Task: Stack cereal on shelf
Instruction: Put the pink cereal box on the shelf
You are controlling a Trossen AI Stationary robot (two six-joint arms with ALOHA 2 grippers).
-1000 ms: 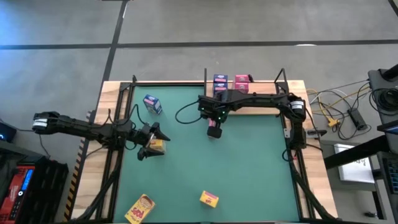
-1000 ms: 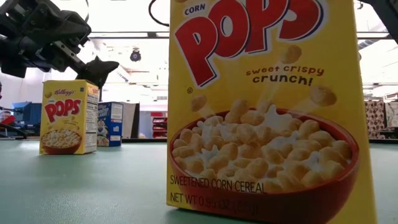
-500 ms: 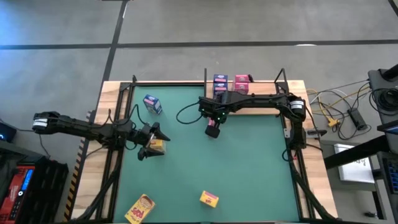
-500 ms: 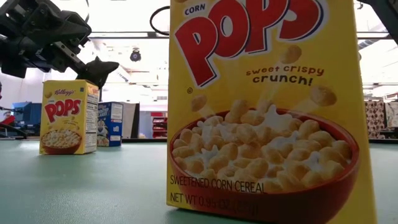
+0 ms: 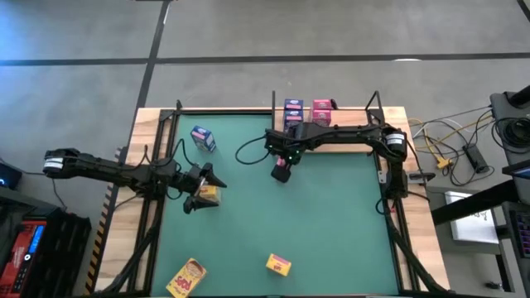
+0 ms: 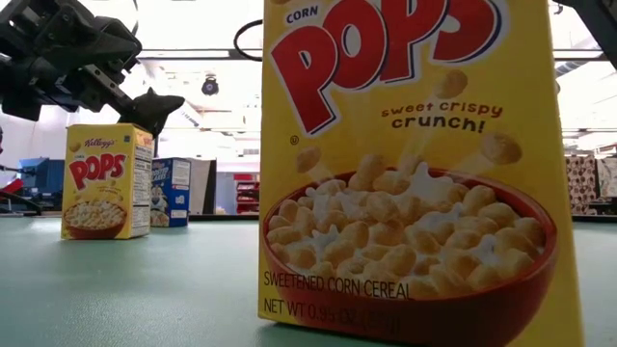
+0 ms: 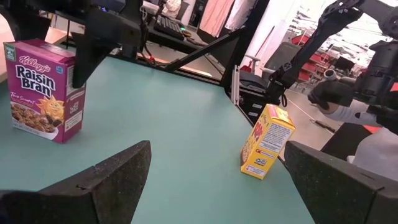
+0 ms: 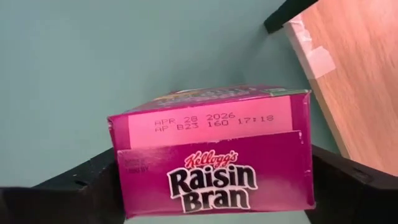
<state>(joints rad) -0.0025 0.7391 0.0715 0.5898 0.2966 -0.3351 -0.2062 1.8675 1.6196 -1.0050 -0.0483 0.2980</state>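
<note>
Your right gripper [image 5: 282, 172] brackets the Raisin Bran box [image 8: 214, 163] near the shelf [image 5: 352, 131], fingers spread; clamp, then lift.

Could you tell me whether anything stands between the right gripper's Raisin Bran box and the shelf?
Nothing visible does. The right gripper straddles the Raisin Bran box on the green mat beside the shelf; only bare mat lies between them.

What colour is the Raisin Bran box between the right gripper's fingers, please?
Magenta, with a lighter pink top flap; the Raisin Bran box shows best in the right wrist view.
</note>
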